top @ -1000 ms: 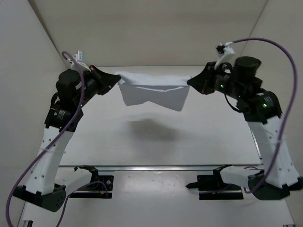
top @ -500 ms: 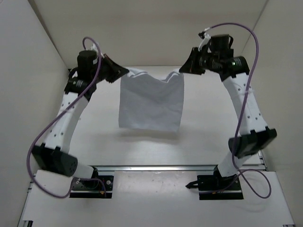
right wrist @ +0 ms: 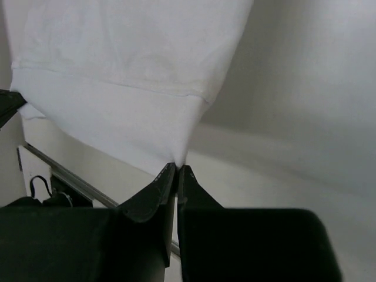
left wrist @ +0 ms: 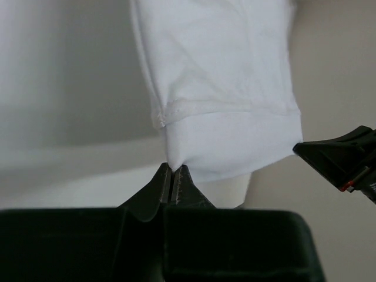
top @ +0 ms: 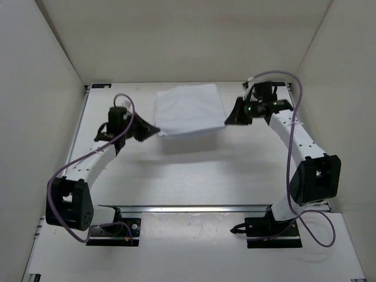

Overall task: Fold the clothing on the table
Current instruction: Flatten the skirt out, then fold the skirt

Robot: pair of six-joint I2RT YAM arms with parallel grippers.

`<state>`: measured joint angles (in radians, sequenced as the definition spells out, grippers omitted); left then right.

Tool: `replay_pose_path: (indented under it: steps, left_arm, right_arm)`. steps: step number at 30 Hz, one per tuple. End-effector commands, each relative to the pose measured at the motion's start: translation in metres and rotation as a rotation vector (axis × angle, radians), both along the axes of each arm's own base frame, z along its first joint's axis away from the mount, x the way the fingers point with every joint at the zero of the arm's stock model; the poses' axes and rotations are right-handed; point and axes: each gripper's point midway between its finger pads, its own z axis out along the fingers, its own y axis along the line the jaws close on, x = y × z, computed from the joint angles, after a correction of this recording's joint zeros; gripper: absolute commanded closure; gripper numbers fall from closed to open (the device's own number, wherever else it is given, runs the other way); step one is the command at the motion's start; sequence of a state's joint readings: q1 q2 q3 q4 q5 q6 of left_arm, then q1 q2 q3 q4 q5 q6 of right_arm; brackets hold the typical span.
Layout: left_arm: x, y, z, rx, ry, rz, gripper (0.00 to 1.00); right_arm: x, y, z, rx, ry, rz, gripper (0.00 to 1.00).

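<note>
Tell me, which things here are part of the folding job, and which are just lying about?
Part of the job:
clothing, pinched at two corners
left gripper
right gripper
table

Just there:
purple cables
white walls
metal rail

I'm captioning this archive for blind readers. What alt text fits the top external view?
White clothing is stretched between the left gripper and the right gripper, each shut on a near corner. Its near edge is lifted off the table, casting a shadow.
</note>
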<state>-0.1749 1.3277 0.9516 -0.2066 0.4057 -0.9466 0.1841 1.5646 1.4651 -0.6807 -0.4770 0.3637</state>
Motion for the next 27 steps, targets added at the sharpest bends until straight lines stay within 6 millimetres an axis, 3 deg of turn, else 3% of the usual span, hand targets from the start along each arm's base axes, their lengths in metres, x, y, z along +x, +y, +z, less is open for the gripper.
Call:
replay_pose_path:
  steps: [1,3,5,6,8,9,11,17,20,22,24,25,27]
  left_arm:
    - [-0.04,-0.007,-0.056,-0.044,0.086,-0.054,1.0]
    - [-0.08,-0.008,-0.105,0.002,0.213,-0.08,1.0]
    - [-0.118,-0.007,-0.13,0.089,0.304,-0.103,1.0]
    - [-0.125,-0.001,-0.135,0.114,0.33,-0.084,1.0]
    - [-0.15,0.002,-0.133,0.141,0.339,-0.119,1.0]
    - [-0.161,0.004,-0.139,0.153,0.358,-0.12,1.0]
    - [-0.188,0.01,-0.14,0.175,0.372,-0.128,1.0]
    - [-0.255,0.002,-0.165,0.093,0.456,-0.157,1.0]
    - [-0.264,0.001,-0.168,0.027,0.464,-0.142,1.0]
    - [-0.251,-0.003,-0.153,-0.03,0.418,-0.118,1.0]
    - [-0.229,-0.007,-0.126,-0.065,0.375,-0.088,1.0]
    - [-0.221,-0.008,-0.117,-0.066,0.349,-0.088,1.0]
    - [-0.191,-0.008,-0.093,-0.059,0.321,-0.057,1.0]
  right_arm:
    - [-0.042,-0.005,-0.069,-0.009,0.142,-0.027,1.0]
    - [-0.077,0.002,-0.092,-0.051,0.212,-0.014,1.0]
    - [-0.119,0.001,-0.124,-0.107,0.329,-0.021,1.0]
    - [-0.13,0.004,-0.122,-0.114,0.331,-0.016,1.0]
    - [-0.17,-0.001,-0.143,-0.12,0.43,-0.029,1.0]
    - [-0.178,0.001,-0.138,-0.083,0.431,-0.04,1.0]
    - [-0.211,0.002,-0.153,-0.042,0.512,-0.047,1.0]
    - [-0.266,0.01,-0.159,0.011,0.575,0.031,1.0]
    - [-0.276,0.009,-0.155,0.013,0.581,0.05,1.0]
    - [-0.273,0.01,-0.146,0.04,0.577,0.062,1.0]
    - [-0.251,0.016,-0.115,0.097,0.499,0.082,1.0]
    - [-0.241,0.015,-0.11,0.123,0.497,0.07,1.0]
    - [-0.209,0.017,-0.081,0.179,0.409,0.073,1.0]
